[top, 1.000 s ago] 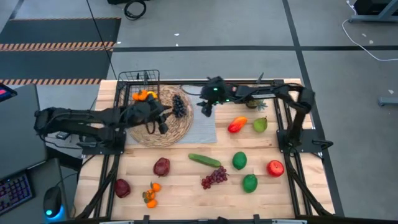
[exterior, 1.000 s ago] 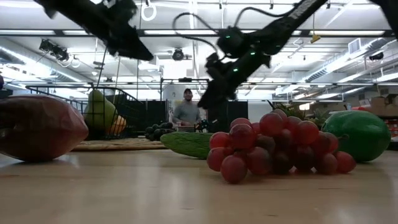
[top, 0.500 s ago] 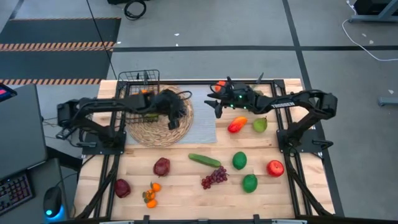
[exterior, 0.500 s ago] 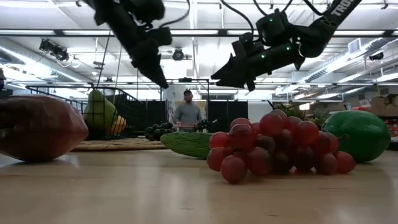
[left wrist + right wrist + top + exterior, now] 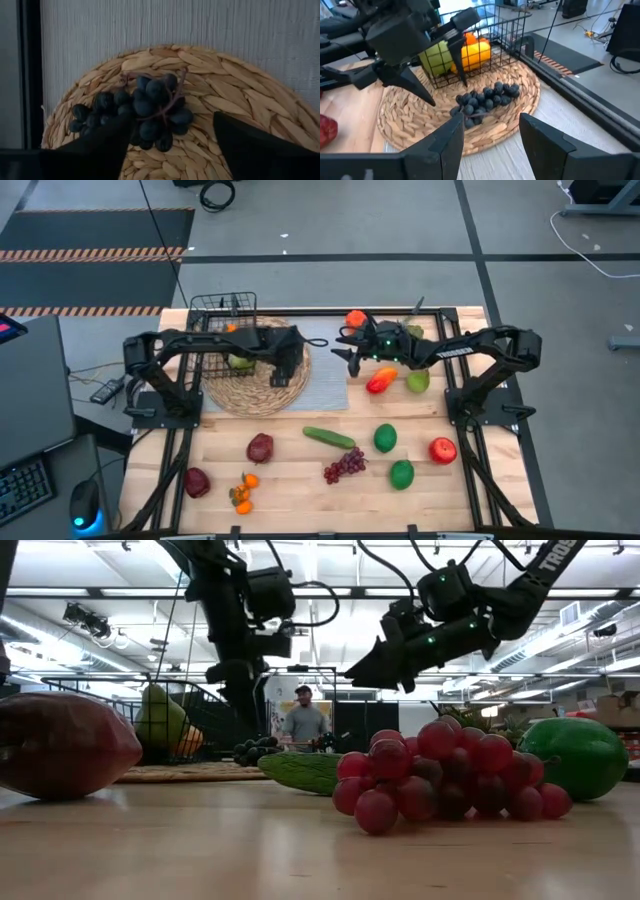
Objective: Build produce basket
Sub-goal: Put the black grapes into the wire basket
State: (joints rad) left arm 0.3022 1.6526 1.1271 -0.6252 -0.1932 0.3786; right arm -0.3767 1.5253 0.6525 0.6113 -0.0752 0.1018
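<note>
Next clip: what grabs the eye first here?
The left gripper, fingers open, poised over dark grapes lying on the round woven mat, beside the wire basket holding a green pear and yellow fruit. The right gripper hovers nearby, with more produce spread over the wooden table.

Left gripper point(image 5: 165, 145) moved over dark grapes point(image 5: 137, 112), fingers point(image 5: 100, 145) spread; right gripper point(image 5: 487, 135) retreated.

The black wire basket point(image 5: 485, 37) holds a green pear point(image 5: 437, 55) and yellow mango point(image 5: 475, 52); dark grapes point(image 5: 142, 107) lie beside it.
</note>
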